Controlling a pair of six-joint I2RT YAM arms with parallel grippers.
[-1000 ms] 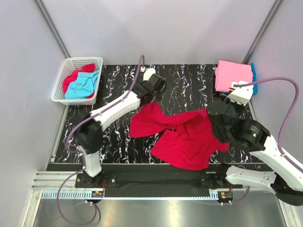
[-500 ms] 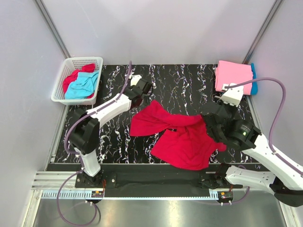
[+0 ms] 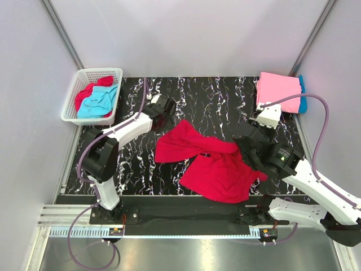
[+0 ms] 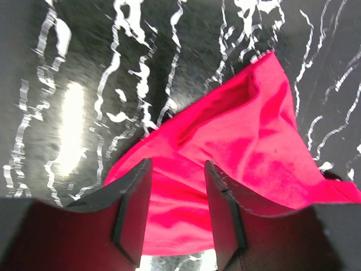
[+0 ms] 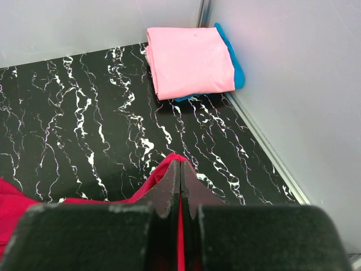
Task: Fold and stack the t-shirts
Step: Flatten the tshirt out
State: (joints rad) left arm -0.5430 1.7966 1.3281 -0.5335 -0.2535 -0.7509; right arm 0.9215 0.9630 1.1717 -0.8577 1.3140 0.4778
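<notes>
Crimson t-shirt (image 3: 217, 166) crumpled, right tool (image 5: 180, 166) pinching its edge, left tool (image 4: 177, 169) spread over its corner

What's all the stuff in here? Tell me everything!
loose red t-shirt: one, crimson, crumpled mid-table.
pink t-shirt: one, pink, folded, far right corner.
blue t-shirt: one, turquoise, folded under the pink one.
basket: one, white, far left corner.
red basket t-shirt: one, red, in basket.
turquoise basket t-shirt: one, turquoise, in basket.
table: one, black with white veins.
left claw: one, black, open, near loose red t-shirt.
right claw: one, black, shut on loose red t-shirt.
</notes>
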